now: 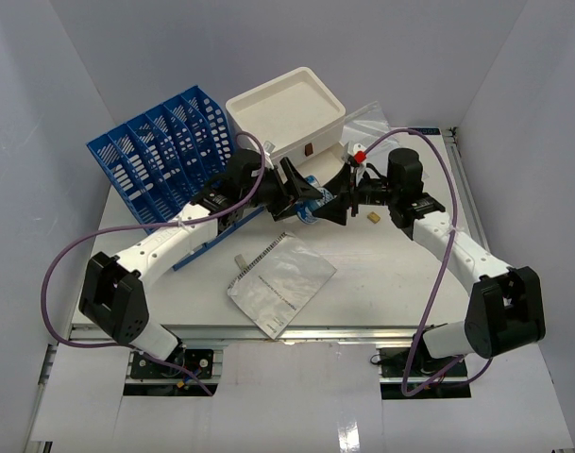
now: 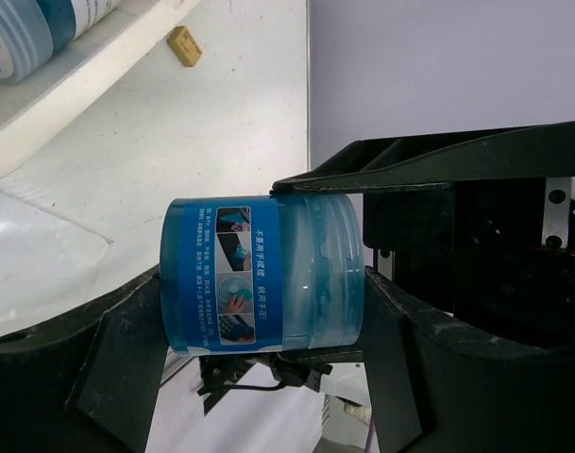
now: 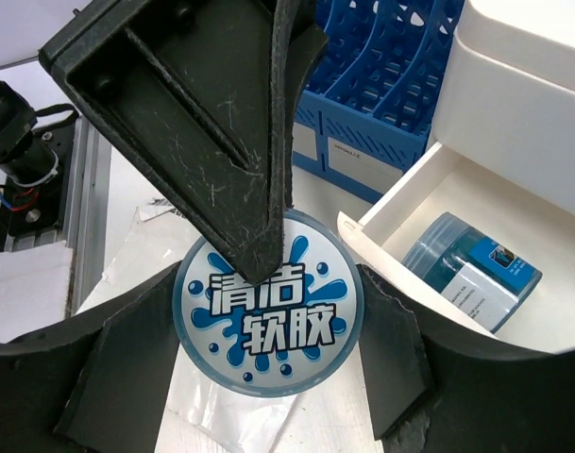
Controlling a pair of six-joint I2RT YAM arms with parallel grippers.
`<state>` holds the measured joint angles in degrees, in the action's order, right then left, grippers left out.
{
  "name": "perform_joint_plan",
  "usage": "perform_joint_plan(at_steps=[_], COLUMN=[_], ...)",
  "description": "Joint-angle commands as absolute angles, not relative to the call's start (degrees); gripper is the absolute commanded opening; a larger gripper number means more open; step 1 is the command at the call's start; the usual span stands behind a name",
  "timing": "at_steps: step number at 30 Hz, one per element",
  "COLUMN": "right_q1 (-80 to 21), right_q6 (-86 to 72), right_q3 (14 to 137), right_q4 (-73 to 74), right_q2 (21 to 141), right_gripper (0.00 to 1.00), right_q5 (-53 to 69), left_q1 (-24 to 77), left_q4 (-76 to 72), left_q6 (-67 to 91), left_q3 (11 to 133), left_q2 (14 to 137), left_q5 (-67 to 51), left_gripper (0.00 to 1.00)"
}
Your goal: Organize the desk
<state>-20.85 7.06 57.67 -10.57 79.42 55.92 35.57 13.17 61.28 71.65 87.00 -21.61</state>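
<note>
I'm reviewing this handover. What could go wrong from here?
1. Both grippers clamp one gel jar above the desk: the left gripper end to end, the right gripper across its width. Releasing too early, or pulling against each other, could drop or twist it.
2. The open drawer holding a second jar is just beyond the fingers; a swing could knock it.

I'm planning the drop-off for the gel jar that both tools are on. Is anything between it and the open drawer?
Nothing loose is visible between the cleaning gel jar and the open drawer. Only the drawer's own front wall lies on that line. A second jar lies inside, with bare floor beside it.
</note>
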Motion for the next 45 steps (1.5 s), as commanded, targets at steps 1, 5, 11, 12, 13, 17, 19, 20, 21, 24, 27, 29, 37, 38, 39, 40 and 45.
perform_joint_plan(at_steps=[1, 5, 11, 12, 13, 17, 19, 20, 21, 24, 27, 29, 37, 38, 39, 40, 45], right_q1=[-22.2, -22.3, -19.2, -17.2, -15.5, -9.5, -7.6, -7.4, -6.0, -4.7, -4.4, -4.1, -3.8, -3.8, -3.7, -3.6, -3.3], right_q6=[12.6, 18.2, 21.8, 21.7, 21.4, 20.2, 19.7, 19.6, 18.9, 17.0, 15.7, 15.3, 15.2, 15.2, 15.1, 15.1, 14.9], right_q3=[60.6, 60.1, 54.3, 52.8, 50.8, 44.1, 40.9, 40.7, 39.2, 38.4, 38.4, 38.1, 37.1, 37.1, 37.0, 37.0, 36.9], right_q4=[-8.5, -3.2, -0.1, -0.1, -0.1, -0.1, -0.1, -0.1, -0.1, -0.1, -0.1, -0.1, -0.1, -0.1, -0.1, -0.1, -0.1], right_q2=[77.5, 74.5, 64.3, 62.6, 60.4, 53.0, 51.1, 50.4, 49.5, 48.6, 48.4, 48.4, 48.7, 48.8, 48.8, 48.9, 49.5], right_gripper=[0.57, 0.90, 0.90, 0.90, 0.90, 0.90, 0.90, 0.90, 0.90, 0.90, 0.90, 0.90, 0.90, 0.90, 0.90, 0.90, 0.90], right_q5=[54.1, 47.7, 29.6, 28.9, 28.6, 30.4, 30.6, 30.7, 31.4, 33.1, 34.0, 34.8, 36.5, 36.5, 36.5, 36.6, 37.3], left_q1=[36.4, 36.4, 36.5, 36.6, 36.8, 38.5, 39.4, 40.0, 41.2, 43.4, 45.0, 45.8, 47.6, 47.6, 47.6, 47.6, 47.6], left_q4=[14.5, 17.0, 25.8, 26.8, 27.8, 31.4, 32.8, 33.5, 35.2, 38.9, 40.0, 39.8, 37.6, 37.1, 36.7, 36.4, 35.3], left_q6=[57.8, 54.3, 46.4, 45.6, 44.9, 41.8, 41.2, 40.9, 40.1, 38.8, 37.3, 36.7, 33.9, 33.8, 33.8, 33.7, 33.2], left_q3=[74.6, 76.7, 86.3, 88.2, 90.6, 102.1, 106.8, 109.4, 114.6, 124.7, 131.5, 133.2, 136.3, 136.3, 136.3, 136.3, 136.4], left_q2=[88.0, 88.4, 90.2, 91.1, 92.4, 100.2, 103.7, 105.6, 109.5, 116.5, 120.8, 123.1, 127.4, 127.7, 127.9, 128.1, 129.0], left_q5=[-24.6, -21.3, -7.1, -5.7, -4.3, 2.2, 4.5, 5.8, 8.6, 14.4, 20.6, 22.8, 30.5, 30.8, 31.2, 31.6, 33.2], left_gripper=[0.12, 0.00, 0.00, 0.00, 0.00, 0.00, 0.00, 0.00, 0.00, 0.00, 0.00, 0.00, 0.12, 0.12, 0.12, 0.13, 0.32])
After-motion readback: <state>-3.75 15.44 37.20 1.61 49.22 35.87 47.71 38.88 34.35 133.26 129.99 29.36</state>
